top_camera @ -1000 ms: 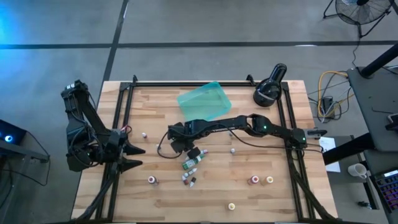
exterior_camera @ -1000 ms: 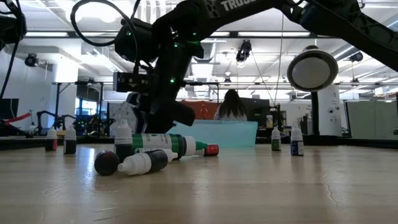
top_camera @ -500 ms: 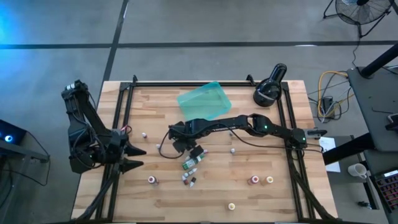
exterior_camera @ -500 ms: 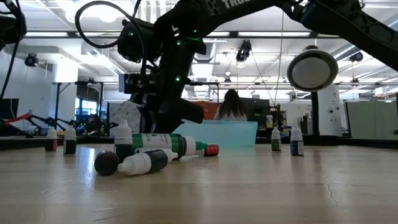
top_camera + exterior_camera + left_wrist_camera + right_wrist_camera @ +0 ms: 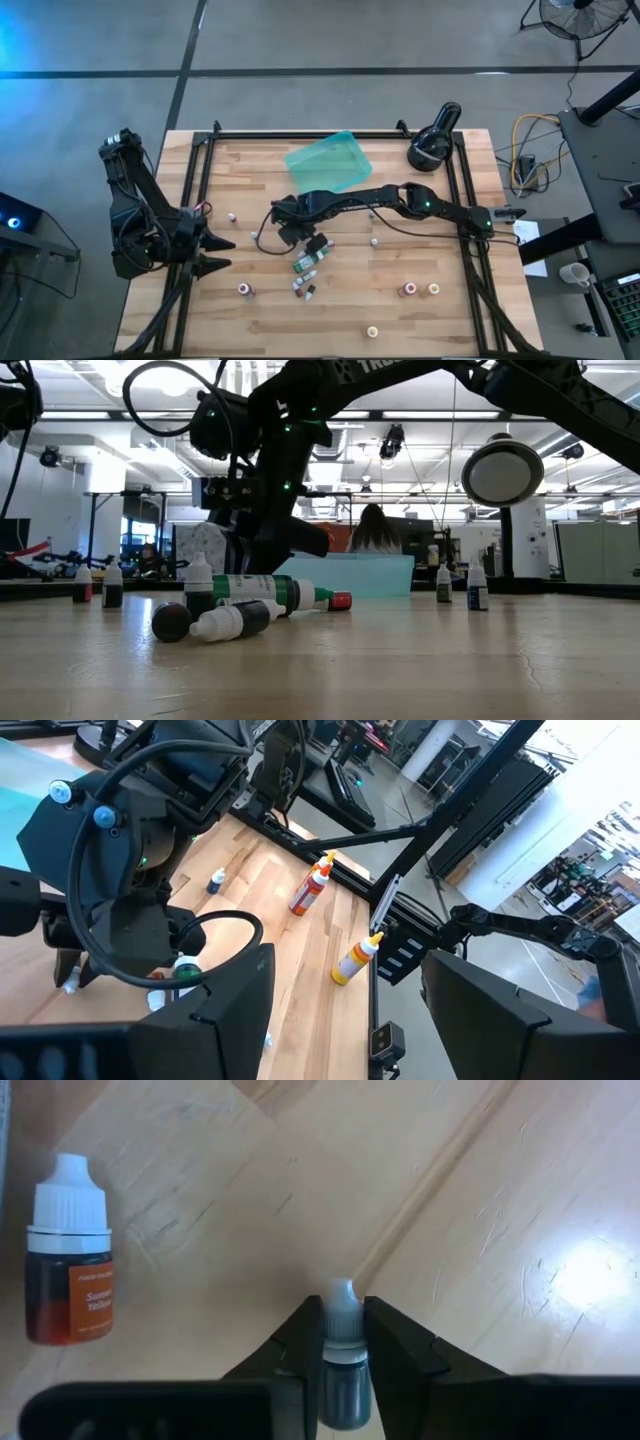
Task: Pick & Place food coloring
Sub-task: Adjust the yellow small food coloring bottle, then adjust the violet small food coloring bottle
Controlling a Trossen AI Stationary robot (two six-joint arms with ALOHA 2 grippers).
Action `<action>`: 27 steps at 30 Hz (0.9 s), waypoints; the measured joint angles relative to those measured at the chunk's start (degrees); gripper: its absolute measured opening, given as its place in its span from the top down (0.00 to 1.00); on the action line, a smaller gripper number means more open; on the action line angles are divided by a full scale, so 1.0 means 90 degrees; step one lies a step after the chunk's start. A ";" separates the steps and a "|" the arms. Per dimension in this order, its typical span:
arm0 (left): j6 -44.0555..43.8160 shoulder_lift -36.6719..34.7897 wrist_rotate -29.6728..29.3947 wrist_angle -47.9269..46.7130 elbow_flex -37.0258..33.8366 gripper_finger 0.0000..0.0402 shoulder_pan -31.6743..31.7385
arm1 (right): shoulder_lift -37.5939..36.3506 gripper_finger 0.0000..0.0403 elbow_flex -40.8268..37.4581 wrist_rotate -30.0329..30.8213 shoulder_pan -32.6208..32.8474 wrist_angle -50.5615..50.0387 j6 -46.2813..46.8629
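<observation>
Small white-capped food coloring bottles lie scattered on the wooden table [image 5: 420, 320]. A cluster [image 5: 308, 265] of them lies on its side near the middle. My right gripper [image 5: 288, 236] reaches from the right to just beside this cluster, points steeply down, and is shut on one dark bottle [image 5: 344, 1370]. An orange bottle [image 5: 68, 1250] lies close by on the wood. My left gripper [image 5: 218, 252] waits open near the table's left edge. My right gripper pinches the dark bottle between its two fingers [image 5: 300, 1350], on the two sides of the white cap [image 5: 343, 1315]. The fingers come from above, slanting down. The cap's tip sticks out past the fingertips. Whether the bottle rests on the table, I cannot tell.
A translucent teal tray [image 5: 328, 163] lies at the far middle and a black round lamp-like device [image 5: 433, 145] at the far right. Single bottles stand at the left [image 5: 232, 216], near left [image 5: 244, 290], near right [image 5: 408, 289] and front [image 5: 372, 331]. A person [image 5: 372, 530] sits beyond the table.
My right gripper has stayed over the same spot beside the bottle cluster and has turned a little about its own axis. The lying bottles in the cluster have not moved.
</observation>
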 joint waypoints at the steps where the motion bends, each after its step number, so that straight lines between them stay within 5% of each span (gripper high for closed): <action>1: 0.0000 0.0000 0.0000 0.0000 0.0000 0.44 0.0000 | 0.0000 0.86 0.0000 0.0000 0.0000 0.0000 0.0004; 8: 0.0000 0.0000 0.0000 0.0003 0.0000 0.44 0.0000 | -0.0002 0.87 0.0000 0.0002 0.0000 0.0056 0.0434; 19: 0.0039 0.0002 -0.0002 0.0036 0.0000 0.44 0.0000 | -0.0163 0.88 0.0022 -0.0996 -0.0152 0.1382 0.4079; 27: -0.0010 0.0002 0.0000 0.0055 0.0000 0.44 0.0002 | -0.0185 0.89 -0.0189 -0.0438 0.0156 0.2878 0.5201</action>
